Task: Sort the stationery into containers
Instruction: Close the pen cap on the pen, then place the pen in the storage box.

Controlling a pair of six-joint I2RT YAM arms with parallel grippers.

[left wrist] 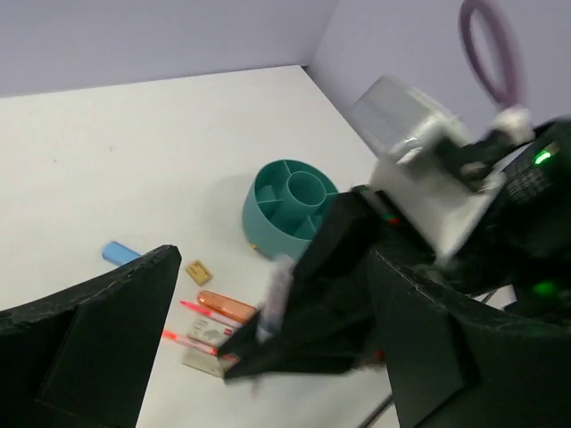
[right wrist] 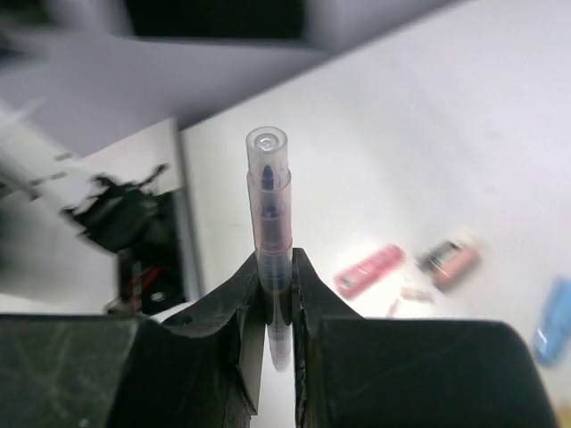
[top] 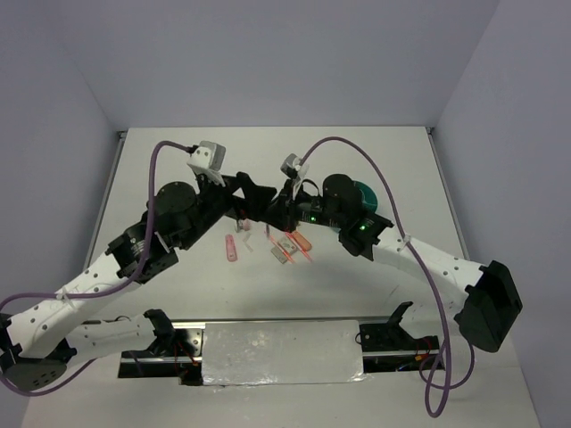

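Stationery (left wrist: 211,312) is lying scattered on the surface (left wrist: 134,134) beside the teal cup (left wrist: 290,207), while the right hand (right wrist: 275,272) is pinching one clear pen (right wrist: 268,192) aloft inside the left hand (left wrist: 272,263), which is gaping wide and holding nothing.

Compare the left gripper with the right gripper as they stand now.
The left gripper stands wide open; the right gripper is shut. The left grips nothing; the right pinches a clear pen by its barrel. Both are black and hang close together above the table.
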